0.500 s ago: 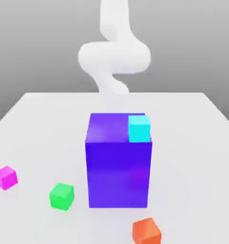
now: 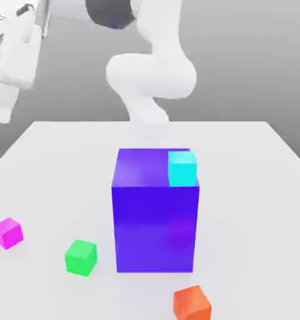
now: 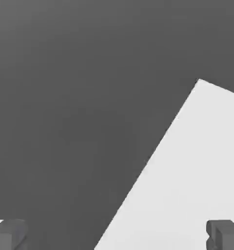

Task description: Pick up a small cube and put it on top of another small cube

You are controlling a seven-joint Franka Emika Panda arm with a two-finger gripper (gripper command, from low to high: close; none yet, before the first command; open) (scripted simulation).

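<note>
Hand (image 3: 116, 234) spread; small magenta cube (image 2: 7, 232) untouched

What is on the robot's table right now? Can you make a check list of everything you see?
Surface: white table, flat, its corner also in the hand view.
Job's things: small magenta cube on the table near the exterior view's left edge; small green cube on the table beside it, apart, nothing stacked yet.
Clutter: big blue-purple block mid-table with a small cyan cube on its top; small orange cube at the front.
Grippers: gripper open, fingers wide apart, holding nothing, raised off the table at the exterior view's upper left.
Cables: nothing seen.
Surroundings: plain grey background.
</note>
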